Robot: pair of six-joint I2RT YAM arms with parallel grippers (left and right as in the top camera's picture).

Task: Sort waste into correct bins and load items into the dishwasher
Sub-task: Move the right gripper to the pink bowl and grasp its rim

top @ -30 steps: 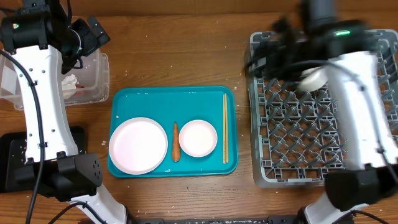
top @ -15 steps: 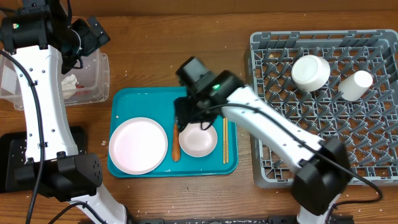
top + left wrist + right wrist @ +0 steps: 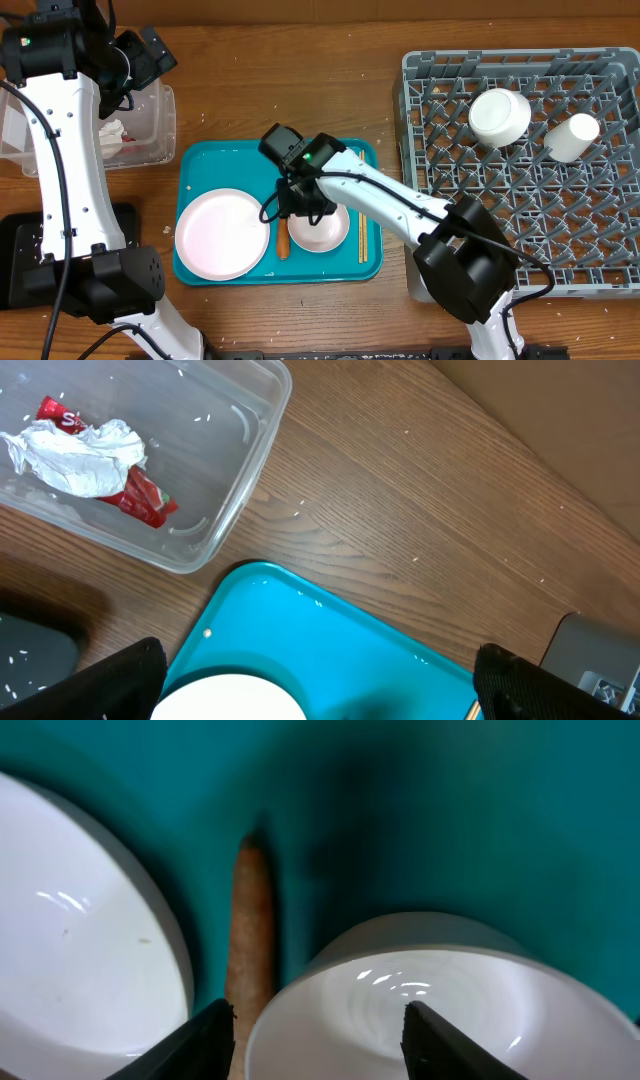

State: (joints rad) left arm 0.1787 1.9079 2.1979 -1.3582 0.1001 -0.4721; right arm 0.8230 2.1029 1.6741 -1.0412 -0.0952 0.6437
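My right gripper (image 3: 318, 1015) has swung down from the dish rack (image 3: 410, 170), jaws narrowing yet released, straddling the rim of the pinkish bowl (image 3: 450, 970) directly below, with the carrot (image 3: 250, 930) just beside one finger. Beyond the carrot the plate (image 3: 70, 940) waits. Far off, the white bowl (image 3: 500, 116) and cup (image 3: 572, 137) sit racked, so I judge this bowl loads next.

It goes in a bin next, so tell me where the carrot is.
In the overhead view the carrot lies on the teal tray, between the large plate on its left and the small bowl on its right.
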